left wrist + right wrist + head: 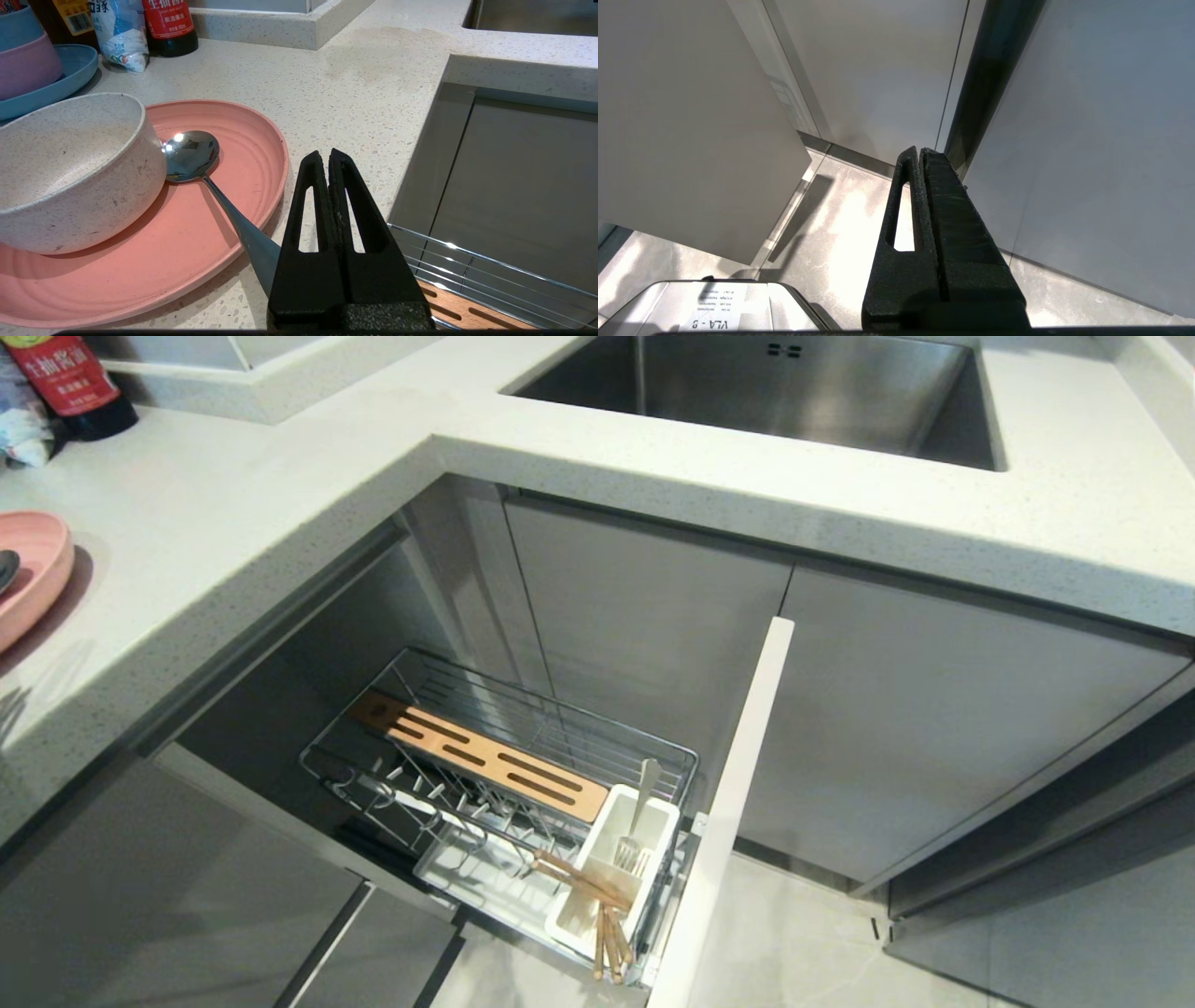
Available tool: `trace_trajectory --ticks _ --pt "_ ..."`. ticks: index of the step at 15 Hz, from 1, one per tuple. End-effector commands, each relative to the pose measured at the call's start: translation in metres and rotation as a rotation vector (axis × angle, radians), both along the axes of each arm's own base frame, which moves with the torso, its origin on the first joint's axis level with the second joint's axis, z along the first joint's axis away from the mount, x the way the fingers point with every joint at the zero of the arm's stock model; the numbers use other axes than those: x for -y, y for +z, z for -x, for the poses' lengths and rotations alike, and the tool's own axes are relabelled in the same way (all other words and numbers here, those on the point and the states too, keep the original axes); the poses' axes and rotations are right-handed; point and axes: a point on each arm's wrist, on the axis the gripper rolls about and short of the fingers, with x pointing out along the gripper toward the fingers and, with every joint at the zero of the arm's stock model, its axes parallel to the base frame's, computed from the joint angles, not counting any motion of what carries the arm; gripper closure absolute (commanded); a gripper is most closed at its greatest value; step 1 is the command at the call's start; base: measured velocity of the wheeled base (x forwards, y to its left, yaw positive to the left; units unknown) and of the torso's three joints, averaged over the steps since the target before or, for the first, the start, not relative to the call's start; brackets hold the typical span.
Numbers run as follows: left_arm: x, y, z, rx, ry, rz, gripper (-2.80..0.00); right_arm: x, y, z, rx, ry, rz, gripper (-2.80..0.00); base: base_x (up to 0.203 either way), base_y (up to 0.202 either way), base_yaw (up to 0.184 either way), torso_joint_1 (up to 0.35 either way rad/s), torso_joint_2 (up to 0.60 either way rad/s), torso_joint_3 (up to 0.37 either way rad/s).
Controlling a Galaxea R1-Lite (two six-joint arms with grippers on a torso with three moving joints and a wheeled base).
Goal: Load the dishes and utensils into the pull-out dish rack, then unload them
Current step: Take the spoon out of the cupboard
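Our left tool [327, 161] hangs over the bench [364, 93], pinched all the way shut with nothing in it. It sits just beside the rim of the pink plate [187, 242], on the side away from the cream bowl [70, 172]. The bowl sits on the plate, and the grey spoon [191, 156] lies on the plate too, its round end touching the bowl's side. The spoon's long handle runs from the bowl out over the plate's rim and goes under our left tool, so its long line points almost straight at us. We think the tool must open before it can pick anything up, and the spoon handle is the closest thing to grab. The bowl is farther off, past the spoon's round end. Beyond the plate stand a blue plate [70, 74] with stacked bowls [23, 56] on it, a white bag [121, 37] and a dark bottle [170, 25]; they are well apart from the tool and not in the way. The pull-out rack [504, 775] is open below the bench edge, on the far side of the plate from the bowl. Its white box [616, 868] holds a fork [639, 812] and wooden chopsticks [583, 882]. Our right tool [920, 156] is shut and empty too, low down by the cupboard doors [887, 79] near the floor [840, 224], far from the plate, so the left arm is nearer.
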Motion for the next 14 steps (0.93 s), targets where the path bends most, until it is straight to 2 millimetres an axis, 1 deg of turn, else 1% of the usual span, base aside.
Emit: trace_trajectory --ticks 1,3,7,10,12,14 --pt "0.000 0.003 0.002 0.017 0.000 -0.003 0.00 0.000 0.000 0.000 0.000 0.000 0.001 0.00 0.000 0.000 0.000 0.000 0.00 0.000" --pt "0.001 0.012 0.006 0.056 0.000 -0.009 0.00 0.000 0.000 0.000 0.000 0.000 0.000 0.00 0.000 0.000 0.000 0.000 0.00 0.000" --pt "0.003 0.046 0.018 0.180 0.004 -0.020 0.00 0.000 0.000 0.000 0.000 0.000 0.000 0.00 0.000 0.000 0.000 0.000 0.00 0.000" --pt "0.004 0.063 0.026 0.245 0.011 -0.029 0.00 0.000 0.000 0.000 0.000 0.000 0.000 0.00 0.000 0.000 0.000 0.000 0.00 0.000" --pt "0.005 0.080 0.032 0.305 0.013 -0.036 0.00 0.000 0.000 0.000 0.000 0.000 0.000 0.00 0.000 0.000 0.000 0.000 0.00 0.000" --pt "0.006 0.104 0.038 0.363 0.032 -0.026 0.00 0.000 0.000 0.000 -0.001 0.000 0.000 0.00 0.000 0.000 0.000 0.000 0.00 0.000"
